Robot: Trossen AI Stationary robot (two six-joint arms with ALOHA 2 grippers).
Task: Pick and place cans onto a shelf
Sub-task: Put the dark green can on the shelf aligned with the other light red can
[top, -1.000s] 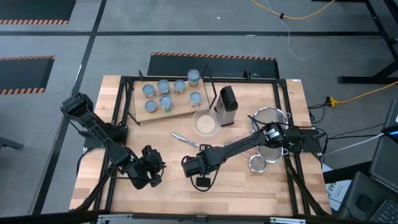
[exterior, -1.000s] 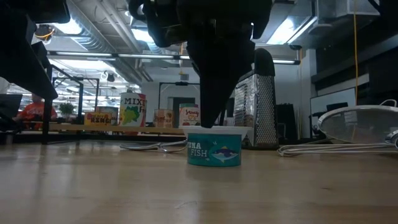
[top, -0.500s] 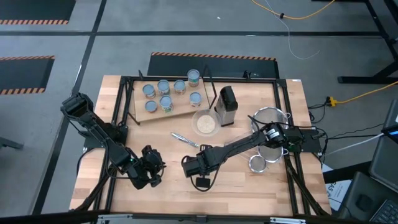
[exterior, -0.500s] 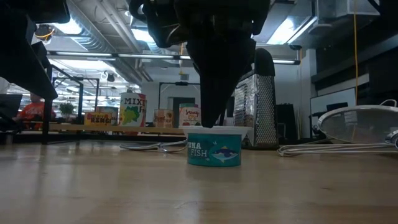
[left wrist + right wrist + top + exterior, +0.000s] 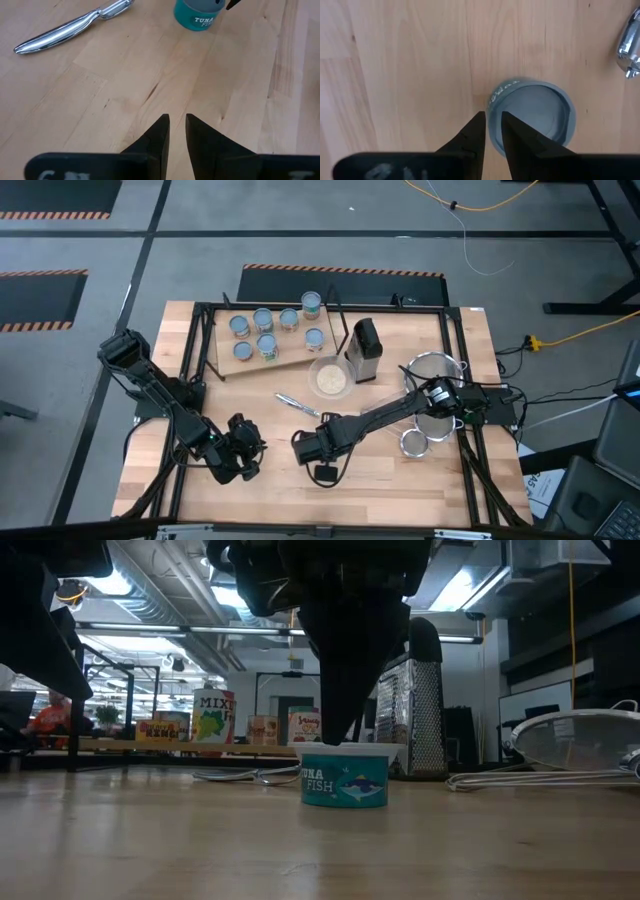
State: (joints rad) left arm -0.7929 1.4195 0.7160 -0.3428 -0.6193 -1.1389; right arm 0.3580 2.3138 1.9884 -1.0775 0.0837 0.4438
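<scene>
One teal can labelled tuna fish (image 5: 344, 780) stands upright on its base on the tabletop, near the front middle. My right gripper (image 5: 491, 116) points down at it, fingers slightly open, at the can's pale blue-grey top (image 5: 535, 117). In the high view this gripper (image 5: 312, 446) hides the can. Several more cans (image 5: 265, 320) stand on the light-wood shelf (image 5: 290, 360) at the far left. My left gripper (image 5: 177, 117) waits slightly open over bare wood to the left of the can (image 5: 196, 15), holding nothing. My right gripper comes at the can from above, its fingers pointing down at the top rim (image 5: 492, 97). One fingertip (image 5: 506, 120) lies over the lid, the other (image 5: 479, 120) just outside the wall. Whether they pinch the rim or only rest there, I cannot tell. The can stands upright on the table.
A metal utensil (image 5: 295, 402) lies just beyond the can. Behind it are a whitish bowl (image 5: 329, 378) and a dark box grater (image 5: 366, 350). Three round strainers (image 5: 433, 370) (image 5: 413, 442) sit at the right. A black frame runs around the table's edge.
</scene>
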